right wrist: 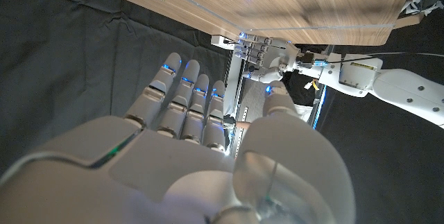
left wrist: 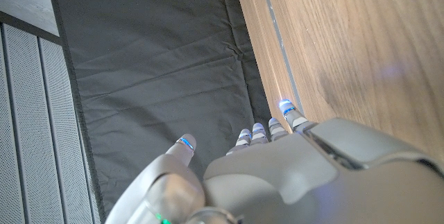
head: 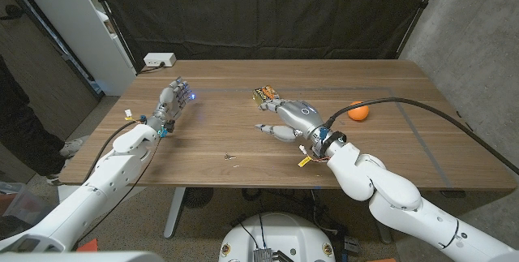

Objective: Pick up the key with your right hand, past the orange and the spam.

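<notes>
Orange point(head: 358, 112) shows from the head; right hand point(head: 293, 117) fingers spread, grasping nothing.

A wooden table point(head: 243, 144) is standing before a black curtain point(head: 268, 10). The right hand point(head: 290, 116) is hovering roughly level near the middle, fingers apart and holding nothing — its fingertips are reaching a spam can point(head: 263, 94) just beyond. An orange point(head: 358, 112) is lying to the right. The left hand point(head: 172, 104) is waiting on the left, fingers apart. The small key point(head: 230, 157) is lying near the front edge — well apart from both hands.
</notes>
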